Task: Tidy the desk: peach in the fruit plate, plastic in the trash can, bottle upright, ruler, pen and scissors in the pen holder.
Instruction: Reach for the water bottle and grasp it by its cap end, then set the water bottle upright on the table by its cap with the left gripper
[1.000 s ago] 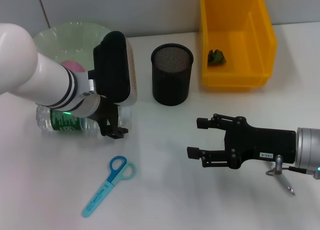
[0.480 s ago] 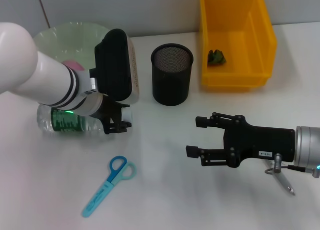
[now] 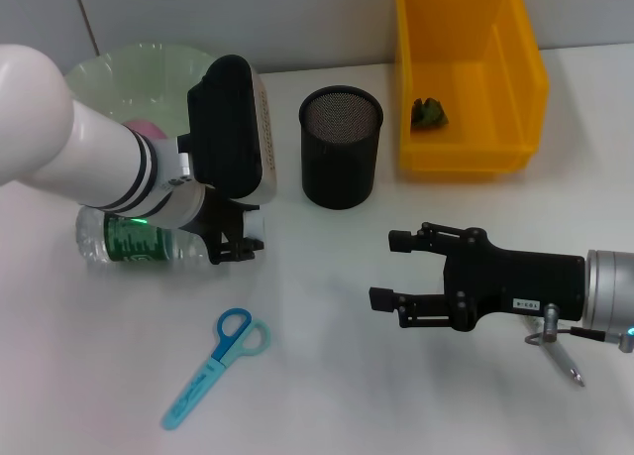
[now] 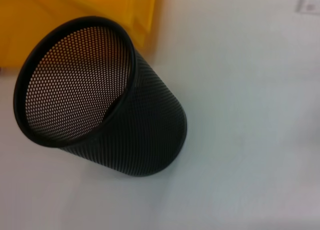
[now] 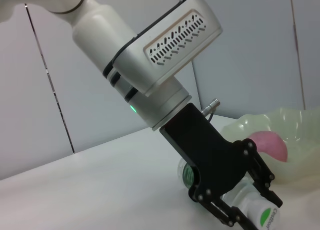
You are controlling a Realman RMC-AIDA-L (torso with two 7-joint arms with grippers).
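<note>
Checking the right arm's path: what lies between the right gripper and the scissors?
Nothing: the head view shows bare white table between the open right gripper and the scissors.

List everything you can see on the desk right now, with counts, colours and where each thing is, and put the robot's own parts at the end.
Bottle: one, clear with green label, lying on its side, near left.
Scissors: one, light blue, in front of the bottle.
Pen holder: one, black mesh, upright, centre back.
Bin: one, yellow, back right, with green crumpled plastic inside.
Fruit plate: one, pale green, back left, holding a pink peach.
Pen: one, silver, near right, partly under the right arm.
Left gripper: black, closed around the bottle's cap end.
Right gripper: black, open, near right.
</note>
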